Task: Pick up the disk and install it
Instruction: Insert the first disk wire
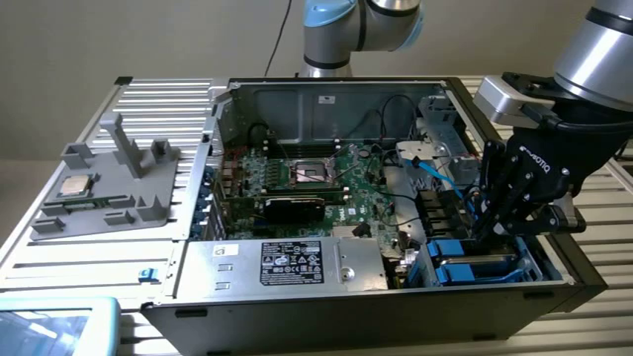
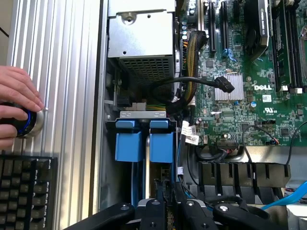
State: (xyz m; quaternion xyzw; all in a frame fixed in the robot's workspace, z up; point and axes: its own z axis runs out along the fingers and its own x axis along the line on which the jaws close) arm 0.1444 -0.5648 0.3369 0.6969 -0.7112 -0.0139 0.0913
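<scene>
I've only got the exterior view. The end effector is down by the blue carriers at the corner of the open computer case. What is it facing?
Observer: In the wrist view, two blue carrier tabs sit side by side in the bay, straight ahead of the end effector.
Operator: Is anyone near the rig?
Observer: Yes. A person's hand rests on a round blue-ringed button on the ribbed metal surface beside the case.
Operator: Anything else over there?
Observer: A black keyboard lies right next to that button.
</scene>
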